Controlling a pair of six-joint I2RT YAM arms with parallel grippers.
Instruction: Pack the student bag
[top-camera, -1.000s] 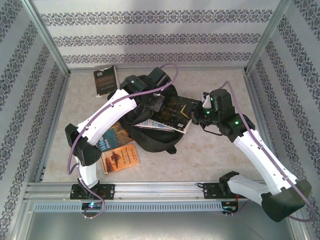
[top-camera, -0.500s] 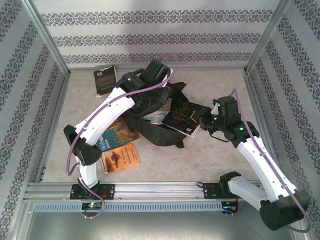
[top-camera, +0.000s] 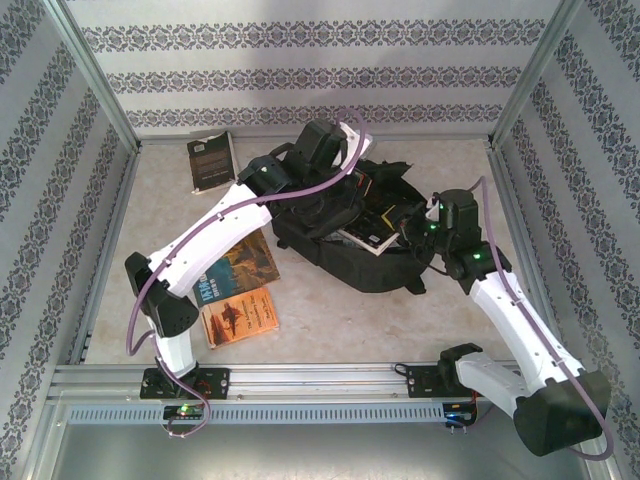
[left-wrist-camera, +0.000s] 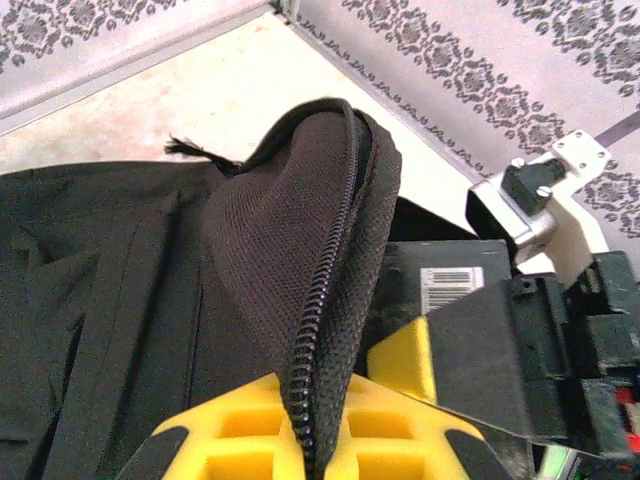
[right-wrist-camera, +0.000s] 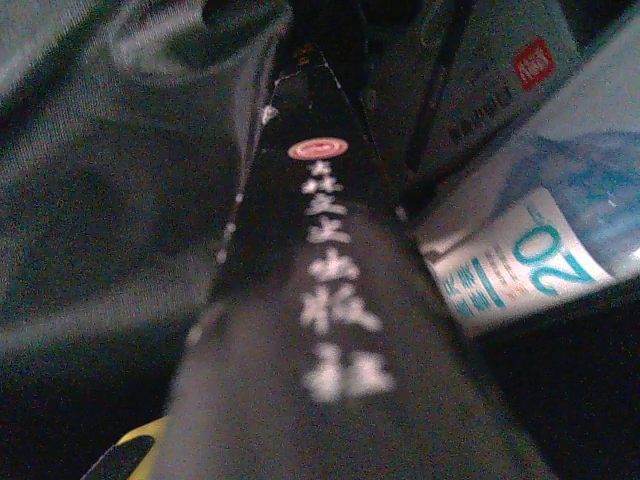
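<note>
Your left gripper (left-wrist-camera: 318, 425) pinches student bag (top-camera: 352, 262) rim | right gripper (top-camera: 405, 222) grips book (right-wrist-camera: 328, 320) | bag mouth straight ahead along spine

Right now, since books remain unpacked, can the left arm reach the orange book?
Probably not yet: the left gripper grips the student bag at its zipper. The orange book lies uncovered near that arm's base.

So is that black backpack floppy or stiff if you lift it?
Probably floppy: the student bag sags in folds, and its zipper edge bends where the left pincer pinches it. Likely heavyish: the right pincer holds a book in there beside others.
</note>
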